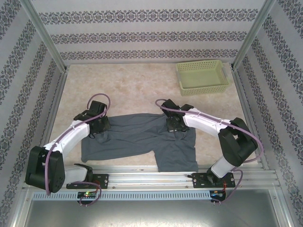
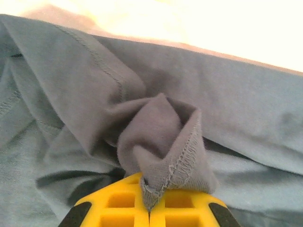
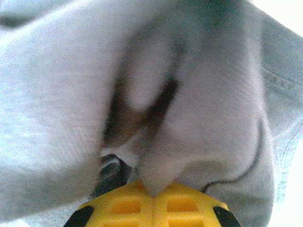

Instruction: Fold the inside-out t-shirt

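The slate blue-grey t-shirt [image 1: 142, 139] lies rumpled on the table near its front edge, with one part hanging down toward the right front. My left gripper [image 1: 96, 124] sits at the cloth's upper left corner. In the left wrist view it [image 2: 150, 202] is shut on a stitched hem fold of the t-shirt [image 2: 165, 142], which bunches up above the yellow jaws. My right gripper [image 1: 174, 124] rests on the shirt's upper edge right of centre. Its yellow jaws [image 3: 154, 193] are shut on a pinch of the t-shirt [image 3: 199, 118], blurred and very close.
A light green basket [image 1: 202, 76] stands at the back right of the beige table [image 1: 132, 85]. Patterned walls close in the left, right and back. A metal rail [image 1: 151, 178] runs along the front edge by the arm bases.
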